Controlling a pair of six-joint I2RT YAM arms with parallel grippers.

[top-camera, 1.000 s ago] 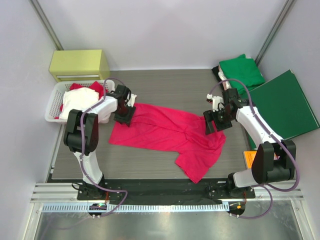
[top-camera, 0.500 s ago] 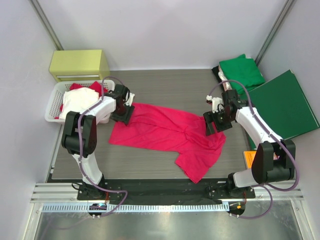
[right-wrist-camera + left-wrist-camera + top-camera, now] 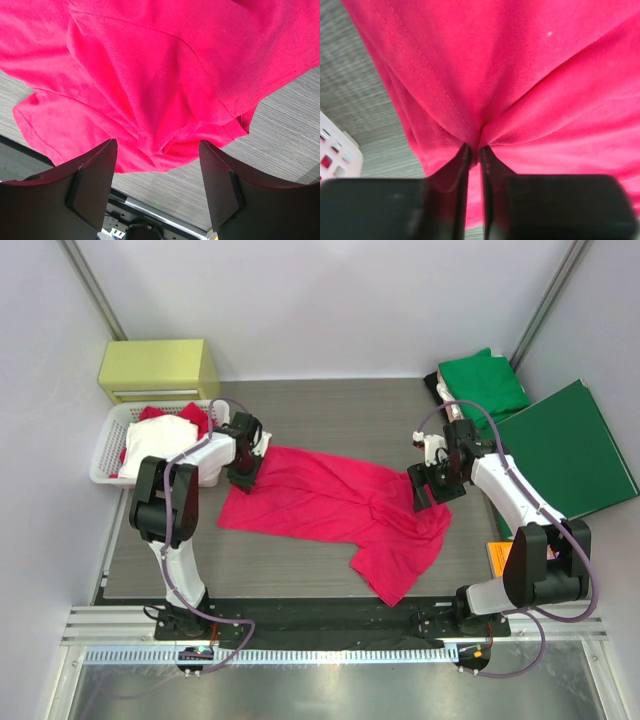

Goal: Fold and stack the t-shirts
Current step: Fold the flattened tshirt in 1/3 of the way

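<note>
- The pinkish-red t-shirt (image 3: 330,505) lies spread and rumpled across the middle of the worktop (image 3: 340,420), with one part trailing toward the near edge.
- The left arm rises from the near edge with its elbow folded high. Its wrist bends down onto the shirt's far-left corner, just beside the white basket (image 3: 105,455).
- The left claw (image 3: 474,150) is pinched almost together, nipping a raised fold of the red cloth.
- The right arm reaches forward and angles inward to the shirt's right edge.
- The right claw (image 3: 156,147) points down with its fingers spread wide, gripping nothing, the cloth lying beneath them.
- A folded green t-shirt (image 3: 485,380) sits at the far right corner, next to a dark-green folder (image 3: 570,450).
</note>
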